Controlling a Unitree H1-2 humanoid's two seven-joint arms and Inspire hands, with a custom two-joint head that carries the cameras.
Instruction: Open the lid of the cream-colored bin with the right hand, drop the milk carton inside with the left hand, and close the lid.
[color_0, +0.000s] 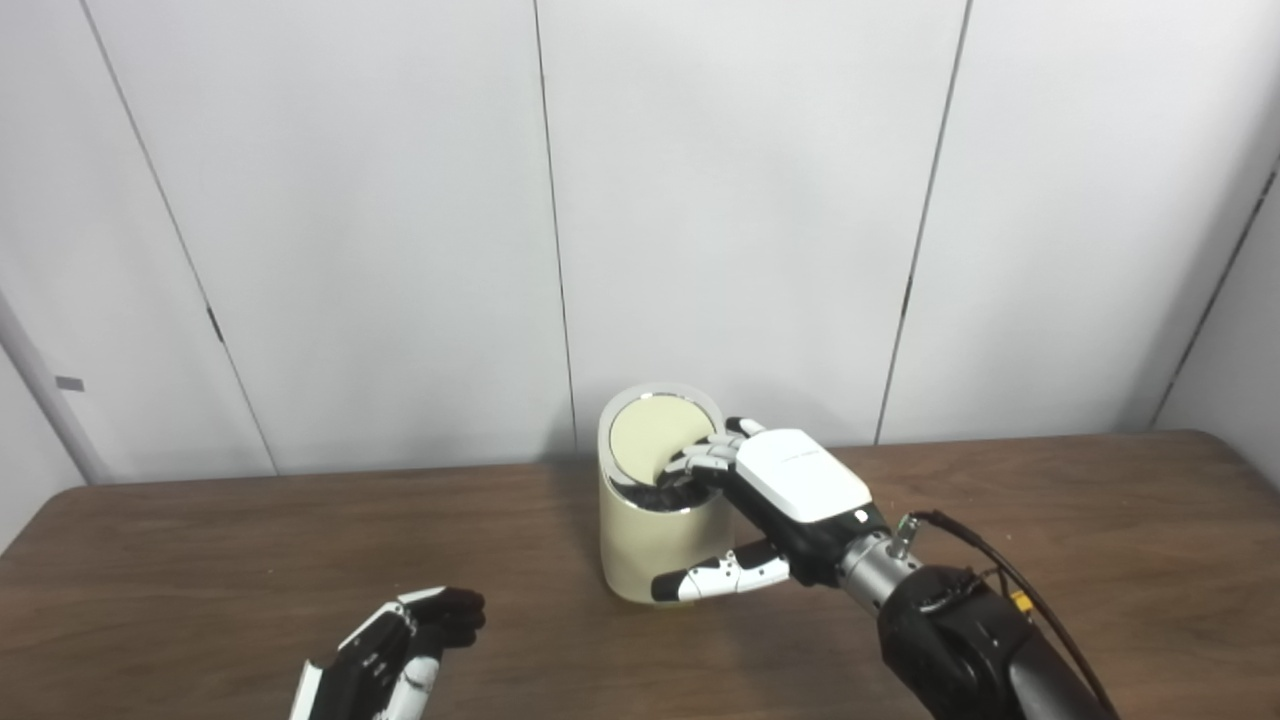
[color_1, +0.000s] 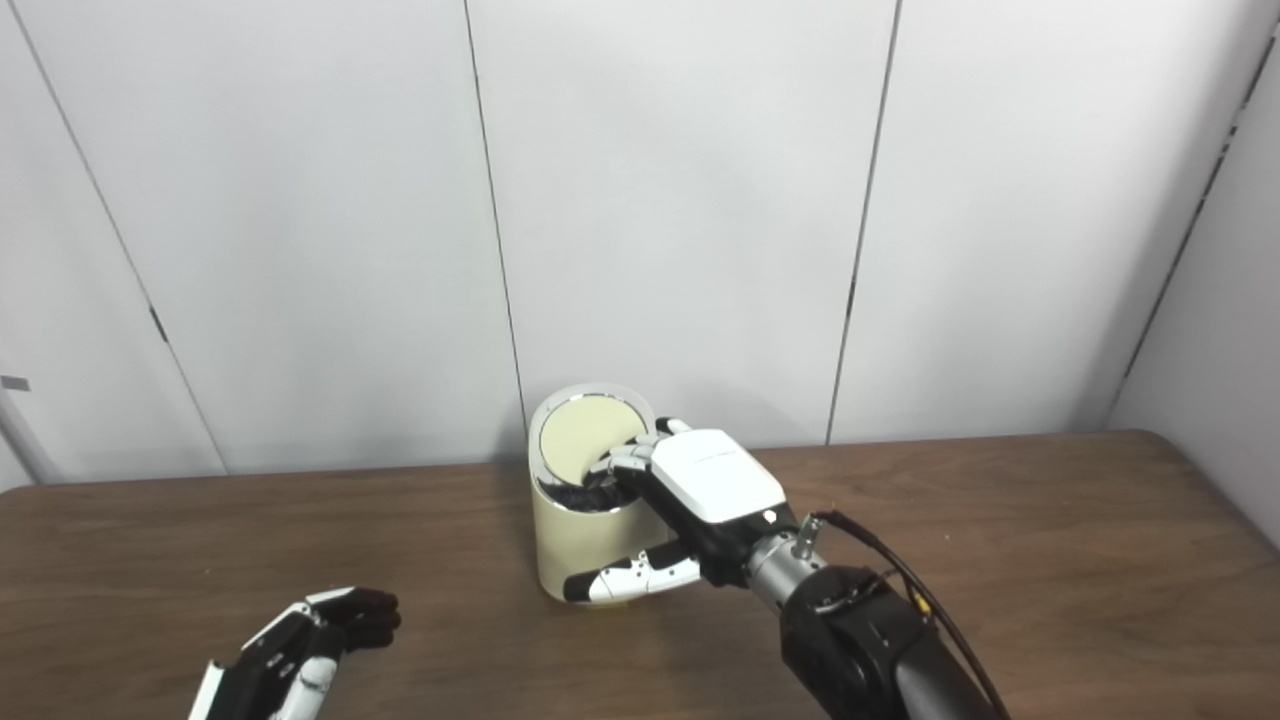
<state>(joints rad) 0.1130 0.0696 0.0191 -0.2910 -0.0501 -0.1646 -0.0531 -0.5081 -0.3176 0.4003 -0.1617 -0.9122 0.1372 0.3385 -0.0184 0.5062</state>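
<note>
Here, in your left eye view, the cream-colored bin (color_0: 645, 545) stands upright on the brown desk (color_0: 200, 560), near its far edge and about midway between the left and right edges. The lid (color_0: 657, 438) is tilted up on edge, its pale disc facing you, with a dark gap showing beneath it. Your right hand (color_0: 775, 500) reaches over the bin's right side: its fingers (color_0: 700, 462) curl at the rim by the lid, touching it, while the thumb (color_0: 720, 578) stretches out low across the bin's front wall. It grips nothing else. Your left hand (color_0: 395, 650) lies near the desk's near edge, left of the bin and well apart from it, fingers loosely curled and holding nothing.

In your right eye view, the same bin (color_1: 575, 550) sits close to the far edge with the lid (color_1: 588, 436) raised. The right hand (color_1: 700, 495) rests on the rim, and the left hand (color_1: 300, 645) is half-curled and empty at the near edge. You see no milk carton in either view.
</note>
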